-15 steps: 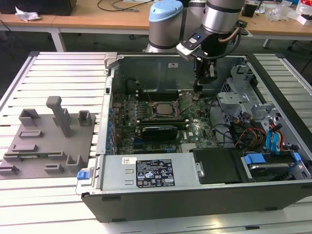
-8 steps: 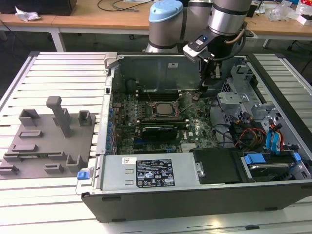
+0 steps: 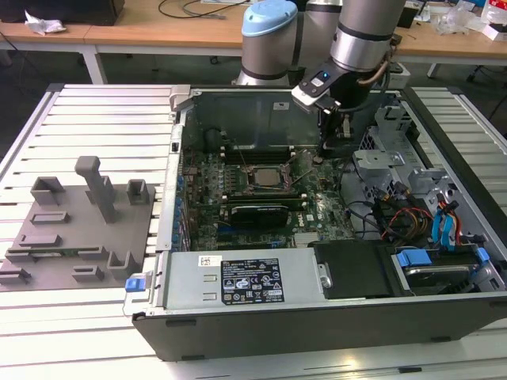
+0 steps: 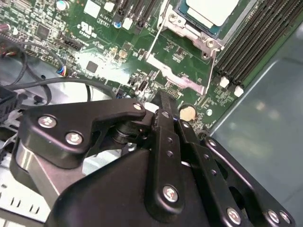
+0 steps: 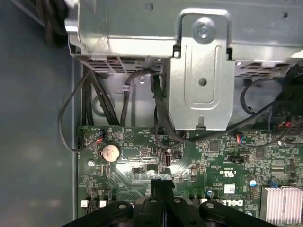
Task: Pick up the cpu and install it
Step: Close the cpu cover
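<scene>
Pale silver square cpu (image 4: 208,10) lies in the metal-edged black socket (image 4: 195,34), hinged plate open to admit it; black pincer (image 4: 163,99), 2 fingers together, empty, hangs nearby above green motherboard (image 4: 109,42).

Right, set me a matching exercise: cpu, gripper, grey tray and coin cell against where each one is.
1 cpu
2 gripper
3 tray
4 coin cell

a outside the case
b in the socket
c above the board, beside the socket
d on the board, near its edge

Pairs: 1b, 2c, 3a, 4d
</scene>
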`<act>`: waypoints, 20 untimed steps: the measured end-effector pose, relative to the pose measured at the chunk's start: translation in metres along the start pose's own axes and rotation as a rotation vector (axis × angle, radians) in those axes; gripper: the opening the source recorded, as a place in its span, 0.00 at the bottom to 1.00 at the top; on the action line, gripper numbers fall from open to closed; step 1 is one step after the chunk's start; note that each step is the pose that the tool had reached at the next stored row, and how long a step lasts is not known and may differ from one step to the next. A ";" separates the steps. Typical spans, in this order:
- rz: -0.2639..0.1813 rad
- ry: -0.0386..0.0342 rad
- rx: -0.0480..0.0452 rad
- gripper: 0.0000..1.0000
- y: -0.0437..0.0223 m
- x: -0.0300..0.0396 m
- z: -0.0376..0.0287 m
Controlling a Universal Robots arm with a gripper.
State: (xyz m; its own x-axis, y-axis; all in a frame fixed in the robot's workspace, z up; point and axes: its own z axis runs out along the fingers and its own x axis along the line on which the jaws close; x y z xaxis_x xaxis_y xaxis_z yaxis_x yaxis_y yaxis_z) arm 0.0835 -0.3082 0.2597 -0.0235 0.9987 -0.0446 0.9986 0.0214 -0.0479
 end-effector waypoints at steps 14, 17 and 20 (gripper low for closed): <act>-0.058 0.0021 -0.0027 0.11 -0.0312 0.0023 0.0182; -0.058 0.0021 -0.0028 0.11 -0.0357 0.0024 0.0185; -0.058 0.0022 -0.0028 0.11 -0.0420 0.0026 0.0191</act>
State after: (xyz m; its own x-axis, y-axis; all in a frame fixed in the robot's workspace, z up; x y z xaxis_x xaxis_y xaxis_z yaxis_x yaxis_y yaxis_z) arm 0.0406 -0.3074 0.2425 -0.0815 0.9959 -0.0396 0.9957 0.0796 -0.0476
